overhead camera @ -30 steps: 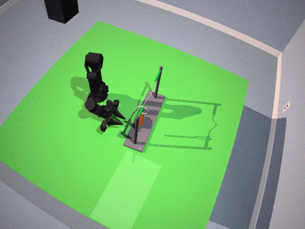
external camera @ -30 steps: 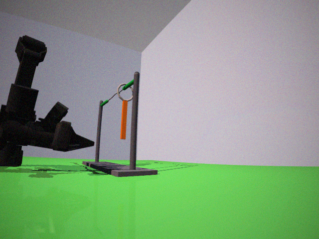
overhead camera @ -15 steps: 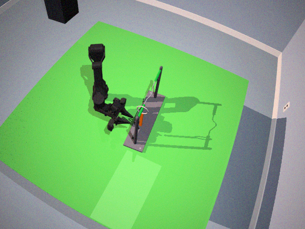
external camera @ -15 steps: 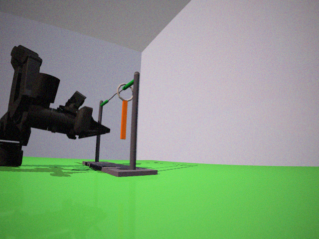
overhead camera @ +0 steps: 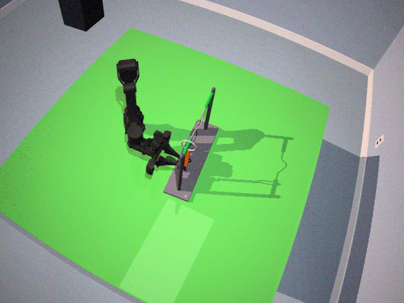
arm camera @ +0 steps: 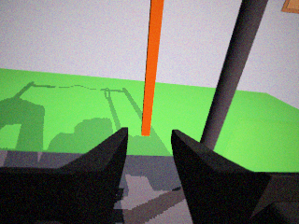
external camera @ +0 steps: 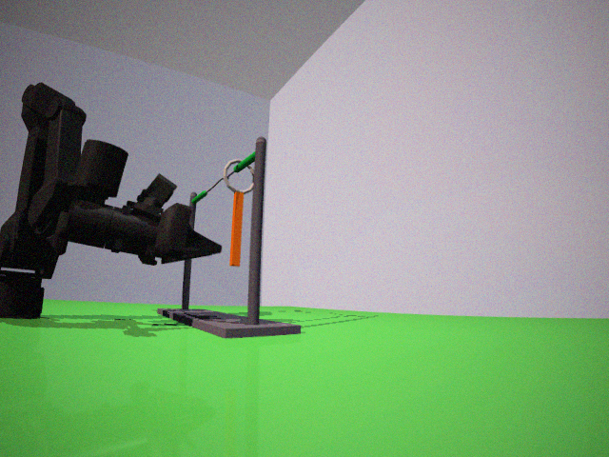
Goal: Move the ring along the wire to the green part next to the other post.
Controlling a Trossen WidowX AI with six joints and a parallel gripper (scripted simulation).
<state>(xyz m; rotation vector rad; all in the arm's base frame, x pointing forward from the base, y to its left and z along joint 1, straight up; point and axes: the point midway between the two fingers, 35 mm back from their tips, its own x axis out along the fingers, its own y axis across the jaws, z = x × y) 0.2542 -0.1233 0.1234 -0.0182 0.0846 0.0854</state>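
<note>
The pale ring [overhead camera: 195, 146] [external camera: 225, 175] hangs around the green part [overhead camera: 187, 148] [external camera: 246, 160] beside the near post [overhead camera: 178, 177] [external camera: 255, 236] [arm camera: 231, 70]. Its orange handle [overhead camera: 186, 158] [external camera: 236, 228] [arm camera: 151, 70] hangs straight down. My gripper [overhead camera: 179, 160] [external camera: 220, 248] [arm camera: 149, 133] is partly open and empty, pointing at the lower part of the handle from the arm's side. In the wrist view the handle's lower end shows between the fingertips, beyond them. The other green part [overhead camera: 209, 100] [external camera: 199, 196] is at the far post [overhead camera: 207, 113] [external camera: 186, 280].
The thin grey wire [overhead camera: 201, 118] [external camera: 214, 185] bends between the green parts, above and to the far-post side of my gripper. The grey base [overhead camera: 172, 192] [external camera: 265, 330] carries both posts. The near post stands close to the right finger in the wrist view.
</note>
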